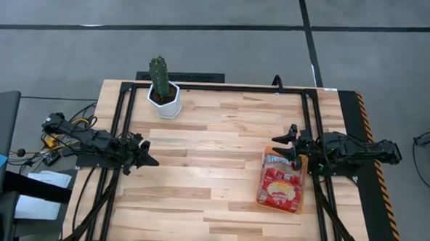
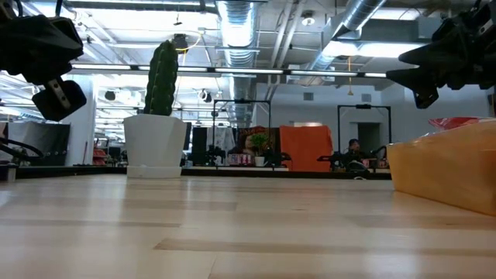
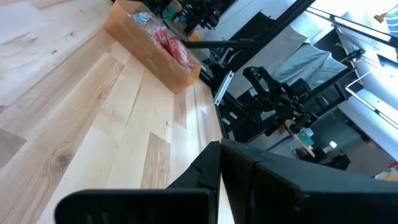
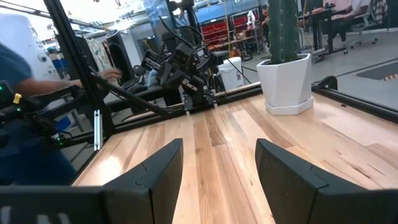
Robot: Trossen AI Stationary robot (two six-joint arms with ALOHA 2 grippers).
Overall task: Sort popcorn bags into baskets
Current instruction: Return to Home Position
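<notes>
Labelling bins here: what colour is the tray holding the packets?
Orange; the tray shows best in the low view.

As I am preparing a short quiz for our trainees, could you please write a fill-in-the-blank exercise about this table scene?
The popcorn bags lie inside the ____ tray.
The white pot holds a ____.
The fingers of the right gripper stand ____.
The left gripper, far from the tray, holds ____.
Missing words: orange; cactus; open; nothing.

Mid table lies open; cactus pot at back, orange tray right
</notes>
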